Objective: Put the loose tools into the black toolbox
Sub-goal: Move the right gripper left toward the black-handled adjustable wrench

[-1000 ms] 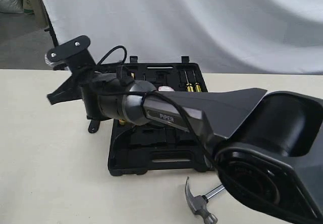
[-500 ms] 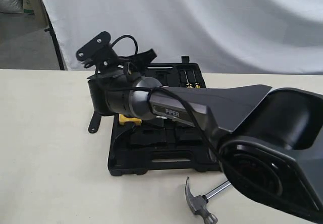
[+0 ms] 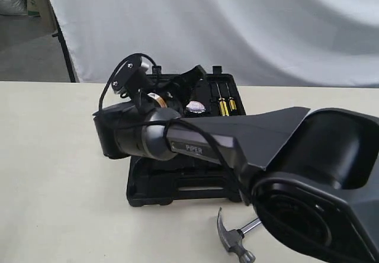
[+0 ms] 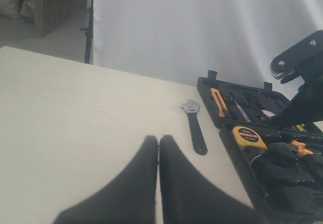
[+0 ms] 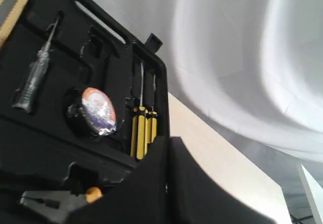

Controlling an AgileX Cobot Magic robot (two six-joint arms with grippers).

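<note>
A small dark tape roll [image 5: 93, 112] is seated in the black moulded-plastic toolbox [image 3: 148, 183]; left gripper [image 4: 158, 139] and right gripper [image 5: 167, 140] are closed, empty.

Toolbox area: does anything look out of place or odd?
Two tools lie loose on the table: the wrench beside the open toolbox, the hammer by its handle side. Nothing looks spilled or damaged.

arm [image 3: 195, 147] blocking toolbox [image 3: 151, 193], open table [image 4: 75, 108] beside wrench [image 4: 195, 129]
</note>
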